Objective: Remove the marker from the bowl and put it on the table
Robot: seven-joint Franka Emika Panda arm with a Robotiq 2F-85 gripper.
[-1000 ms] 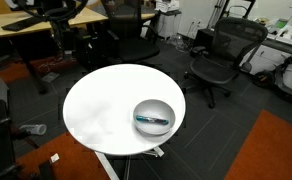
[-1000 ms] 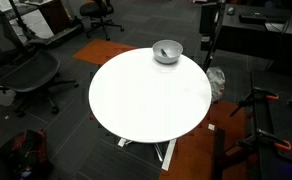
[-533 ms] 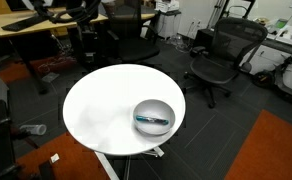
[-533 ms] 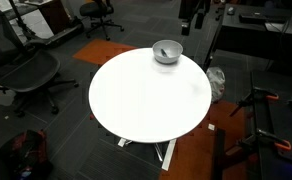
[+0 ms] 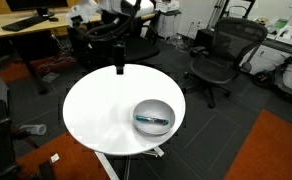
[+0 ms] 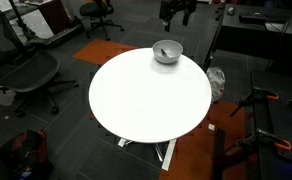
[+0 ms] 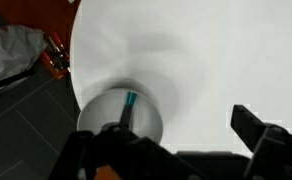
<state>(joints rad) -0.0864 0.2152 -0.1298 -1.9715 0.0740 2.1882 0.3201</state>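
Observation:
The grey bowl [image 5: 153, 115] sits near the edge of the round white table [image 5: 101, 110]. It also shows in the other exterior view [image 6: 167, 51] and in the wrist view [image 7: 106, 118]. The dark marker [image 5: 152, 121] with a teal-blue end lies inside the bowl; in the wrist view [image 7: 127, 108] its teal tip points up. My gripper [image 5: 118, 68] hangs open and empty above the table, off to one side of the bowl. In an exterior view the gripper [image 6: 177, 11] is high behind the bowl. In the wrist view the gripper [image 7: 186, 135] has its jaws spread wide, with the bowl by one finger.
Black office chairs [image 5: 214, 55] stand around the table, and another chair [image 6: 21, 70] is on its other side. A wooden desk [image 5: 31, 22] is at the back. Orange carpet [image 5: 271, 145] and clutter on the floor [image 7: 21, 50] lie beside the table's white pedestal [image 6: 166, 152].
The arm has swung in from the back, and the gripper now hangs over the table closer to the bowl. The bowl and marker have not moved.

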